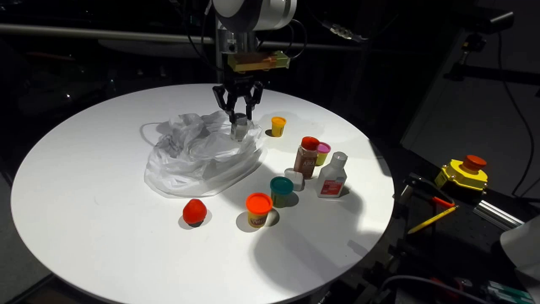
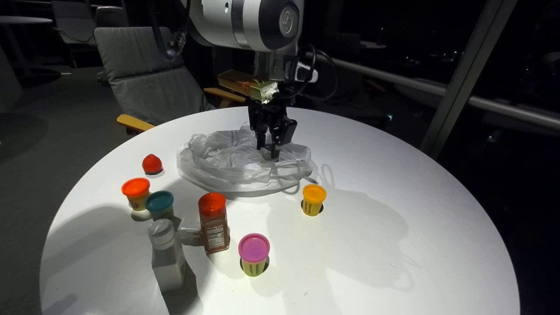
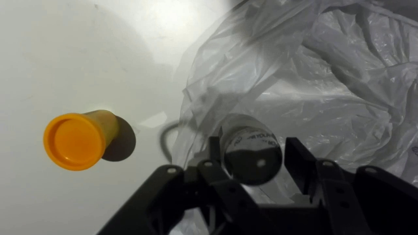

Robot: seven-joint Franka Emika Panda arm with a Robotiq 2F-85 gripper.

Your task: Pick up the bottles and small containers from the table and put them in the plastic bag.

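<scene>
My gripper [image 1: 241,114] points down over the crumpled white plastic bag [image 1: 202,164]. In the wrist view its fingers [image 3: 253,147] stand apart on both sides of a small clear jar [image 3: 249,135] with a dark lid, with narrow gaps showing beside the lid. The jar stands upright on the bag's edge. A yellow container [image 3: 75,142] stands beside the bag. On the table are also a red-lidded spice bottle [image 1: 306,162], a white bottle [image 1: 332,179], a pink-lidded container [image 2: 253,251], a teal-lidded container [image 1: 281,192], an orange-lidded container [image 1: 258,211] and a small white container [image 1: 295,179].
A red strawberry-like object [image 1: 195,212] lies near the bag on the round white table [image 1: 97,177]. A grey chair [image 2: 144,74] stands behind the table. An emergency stop button [image 1: 473,162] and tools lie on a dark surface beside it.
</scene>
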